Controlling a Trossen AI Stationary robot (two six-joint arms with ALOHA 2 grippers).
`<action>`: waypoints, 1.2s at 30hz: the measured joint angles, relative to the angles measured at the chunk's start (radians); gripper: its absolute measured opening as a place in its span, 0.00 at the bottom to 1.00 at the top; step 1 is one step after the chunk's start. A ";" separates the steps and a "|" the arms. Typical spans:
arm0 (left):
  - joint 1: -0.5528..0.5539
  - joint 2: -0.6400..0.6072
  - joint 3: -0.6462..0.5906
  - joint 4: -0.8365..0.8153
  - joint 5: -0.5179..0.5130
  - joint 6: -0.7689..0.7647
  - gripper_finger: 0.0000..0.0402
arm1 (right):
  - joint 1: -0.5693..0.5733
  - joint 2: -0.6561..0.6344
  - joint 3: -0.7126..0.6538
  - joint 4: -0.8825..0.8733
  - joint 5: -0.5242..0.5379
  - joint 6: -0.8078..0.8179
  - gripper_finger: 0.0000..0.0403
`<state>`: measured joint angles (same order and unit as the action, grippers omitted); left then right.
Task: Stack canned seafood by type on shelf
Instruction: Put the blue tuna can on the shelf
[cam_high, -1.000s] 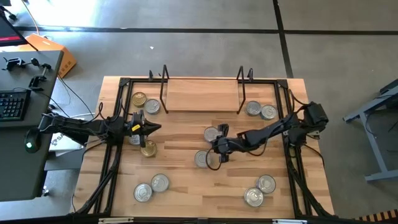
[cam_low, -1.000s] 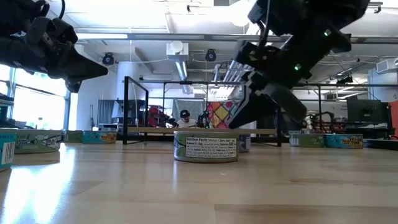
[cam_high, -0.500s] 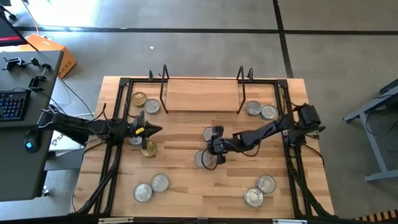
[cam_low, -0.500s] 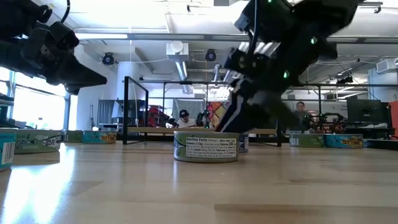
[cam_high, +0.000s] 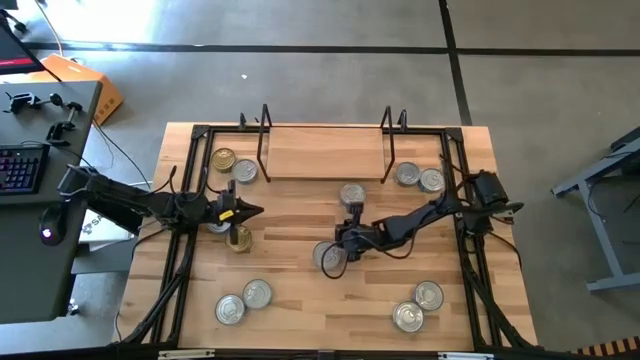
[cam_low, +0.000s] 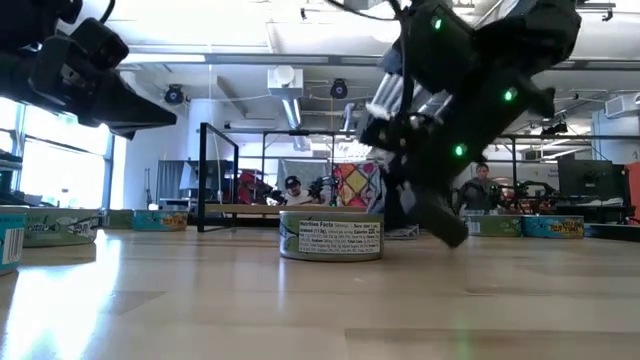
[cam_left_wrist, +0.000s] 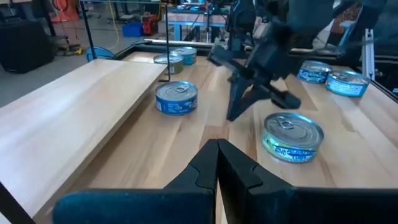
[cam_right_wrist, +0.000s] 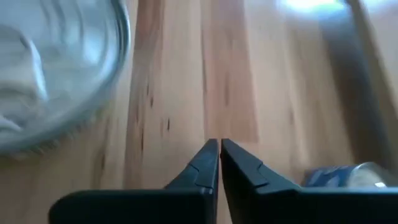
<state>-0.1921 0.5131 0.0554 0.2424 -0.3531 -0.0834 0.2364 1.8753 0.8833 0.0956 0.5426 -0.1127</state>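
Right gripper (cam_high: 338, 243), fingers closed and empty, is shifted lower since earlier, pushing a silver-lidded tin (cam_high: 352, 194) at frame centre toward the shelf (cam_high: 325, 152). Left gripper (cam_high: 250, 210), closed, is held centre-left.

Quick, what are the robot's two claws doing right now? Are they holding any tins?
Left gripper: jaws closed, holding nothing, hovering near the table's left side.
Right gripper: jaws closed, holding nothing, low over the wood beside a silver-lidded tin.

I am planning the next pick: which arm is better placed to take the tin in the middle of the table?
Probably right. The right gripper hangs beside the middle tin, fingers shut, while the left gripper sits farther off, over the gold-lidded tin.
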 joint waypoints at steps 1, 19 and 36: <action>0.000 0.006 0.004 -0.001 0.000 0.002 0.00 | 0.000 -0.019 0.000 -0.002 0.004 0.001 0.03; 0.000 0.065 0.010 0.002 -0.003 -0.001 0.00 | -0.188 -0.135 0.002 -0.280 -0.032 0.015 0.36; -0.039 0.166 0.010 0.145 -0.017 0.267 0.00 | -0.144 -0.045 0.005 -0.079 -0.202 0.102 0.01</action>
<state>-0.2310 0.6795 0.0658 0.3875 -0.3703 0.1838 0.0923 1.8301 0.8884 0.0163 0.3403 -0.0108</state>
